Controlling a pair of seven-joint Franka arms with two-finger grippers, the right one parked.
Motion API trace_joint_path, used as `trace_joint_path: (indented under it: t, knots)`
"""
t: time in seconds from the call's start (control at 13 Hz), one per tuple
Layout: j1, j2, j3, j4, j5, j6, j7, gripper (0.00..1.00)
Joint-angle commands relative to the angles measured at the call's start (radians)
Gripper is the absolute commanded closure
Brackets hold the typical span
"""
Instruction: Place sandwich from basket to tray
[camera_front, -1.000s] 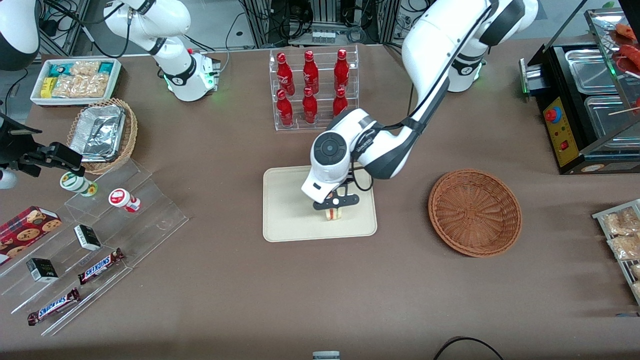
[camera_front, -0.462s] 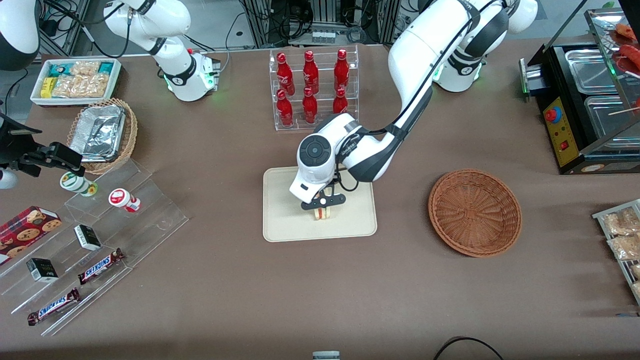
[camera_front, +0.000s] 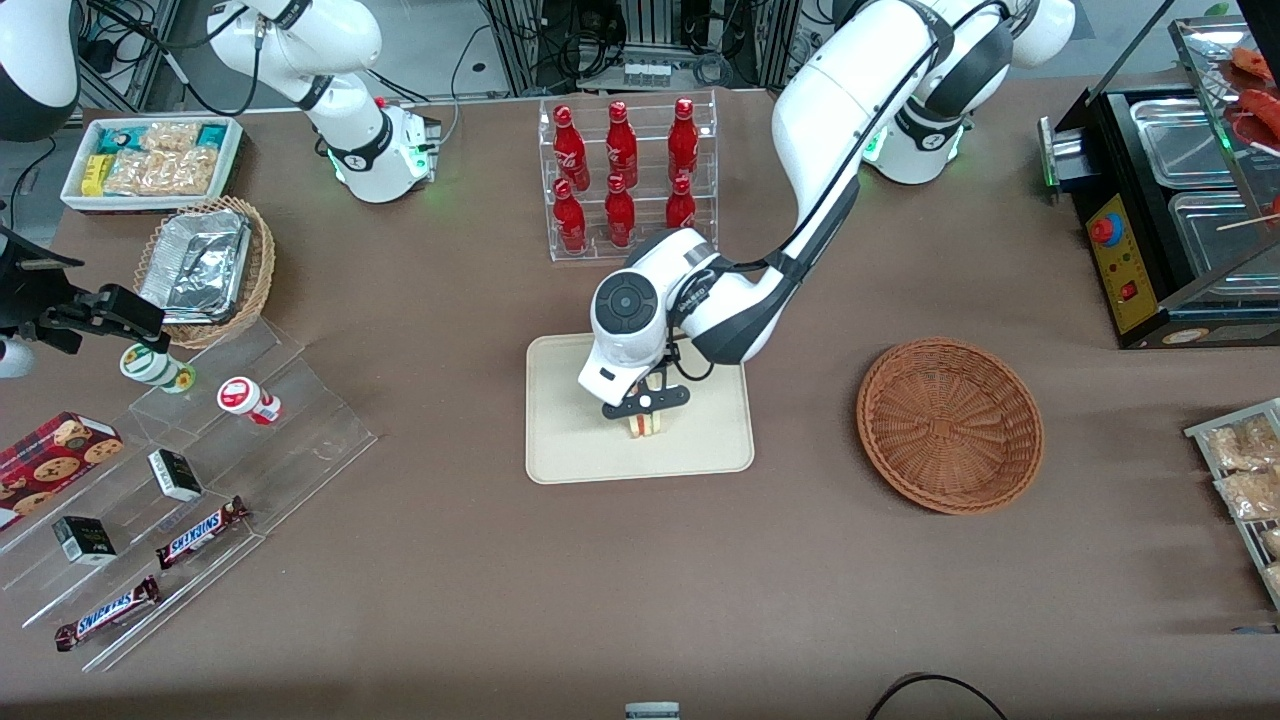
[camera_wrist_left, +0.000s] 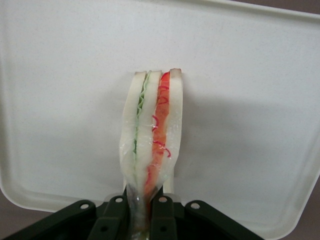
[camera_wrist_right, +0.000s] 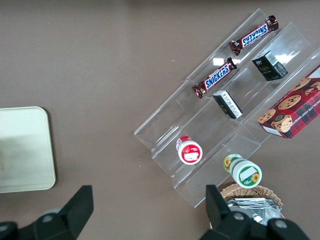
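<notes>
While working arm is reaching down over table centre, one tray (camera_front: 570, 450) is lying beside one basket (camera_front: 950, 425), two apart, basket sitting toward working arm's end. Rack of six red bottles (camera_front: 625, 175) is standing farther from front camera than tray. One gripper (camera_front: 646, 413) is hanging low over tray, fingers (camera_wrist_left: 162, 217) pinching one sandwich (camera_wrist_left: 151, 150) at its end. Sandwich is standing on edge over tray surface; contact with tray unclear.

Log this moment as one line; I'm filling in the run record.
phase: placing | gripper: shut on sandwich, over tray | basket: no sandwich in it | release: not yet
</notes>
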Motion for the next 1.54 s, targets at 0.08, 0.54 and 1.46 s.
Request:
trace_joint_path:
  t: [0.08, 0.54, 1.46]
  knots:
    - [-0.017, 0.028, 0.013, 0.035, 0.012, 0.018, -0.034, 0.71]
    - [-0.013, -0.033, 0.017, 0.036, 0.011, -0.027, -0.031, 0.00]
    - [0.168, -0.270, 0.030, -0.017, 0.005, -0.294, 0.277, 0.00]
